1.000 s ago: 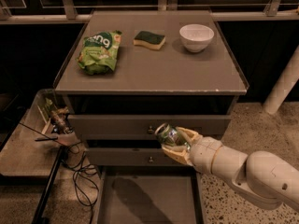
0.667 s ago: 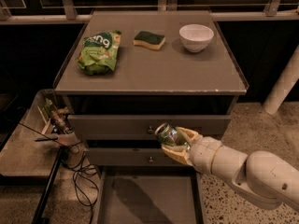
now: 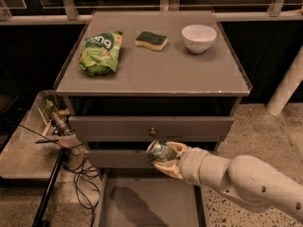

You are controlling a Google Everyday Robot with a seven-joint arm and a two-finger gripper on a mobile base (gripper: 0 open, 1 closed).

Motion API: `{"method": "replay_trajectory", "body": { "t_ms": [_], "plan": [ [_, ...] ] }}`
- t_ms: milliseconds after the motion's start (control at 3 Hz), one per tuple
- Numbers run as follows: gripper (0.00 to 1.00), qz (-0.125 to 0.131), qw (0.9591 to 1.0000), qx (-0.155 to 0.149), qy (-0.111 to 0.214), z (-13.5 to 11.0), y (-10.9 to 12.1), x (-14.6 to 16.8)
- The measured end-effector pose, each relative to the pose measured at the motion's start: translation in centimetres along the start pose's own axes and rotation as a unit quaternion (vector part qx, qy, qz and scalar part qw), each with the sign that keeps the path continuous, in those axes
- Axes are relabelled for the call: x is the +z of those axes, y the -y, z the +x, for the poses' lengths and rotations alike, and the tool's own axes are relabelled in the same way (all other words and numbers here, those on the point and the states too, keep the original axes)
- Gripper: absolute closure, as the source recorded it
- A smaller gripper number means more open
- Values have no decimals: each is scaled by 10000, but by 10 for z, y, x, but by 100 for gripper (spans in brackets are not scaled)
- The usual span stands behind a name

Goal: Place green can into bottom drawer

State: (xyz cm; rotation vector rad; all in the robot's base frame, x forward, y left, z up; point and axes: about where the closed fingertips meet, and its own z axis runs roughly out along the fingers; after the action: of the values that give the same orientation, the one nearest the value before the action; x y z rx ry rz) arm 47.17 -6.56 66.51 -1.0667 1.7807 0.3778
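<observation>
the gripper (image 3: 164,156) has its fingers (image 3: 176,148) pinching the tilted green can (image 3: 159,151), open bottom drawer (image 3: 156,201) at its 6 o'clock

Dim overhead light brightens the cabinet top (image 3: 161,72); the lower-centre gripper (image 3: 164,156), clasping the glinting green can (image 3: 159,151), shadows the bottom drawer (image 3: 161,207).

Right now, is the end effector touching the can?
Touching. The camera view shows the end effector, in front of the middle drawer, clasping the can from above and below.
</observation>
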Motion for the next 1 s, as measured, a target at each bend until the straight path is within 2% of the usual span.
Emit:
{"method": "replay_trajectory", "body": {
  "t_ms": [333, 667, 1000],
  "plan": [
    [100, -395, 9977, 131, -543, 46, -24, 16],
    [100, -568, 9933, 358, -946, 90, -31, 21],
    [100, -584, 9907, 604, -1066, 122, -32, 33]
  ]
}}
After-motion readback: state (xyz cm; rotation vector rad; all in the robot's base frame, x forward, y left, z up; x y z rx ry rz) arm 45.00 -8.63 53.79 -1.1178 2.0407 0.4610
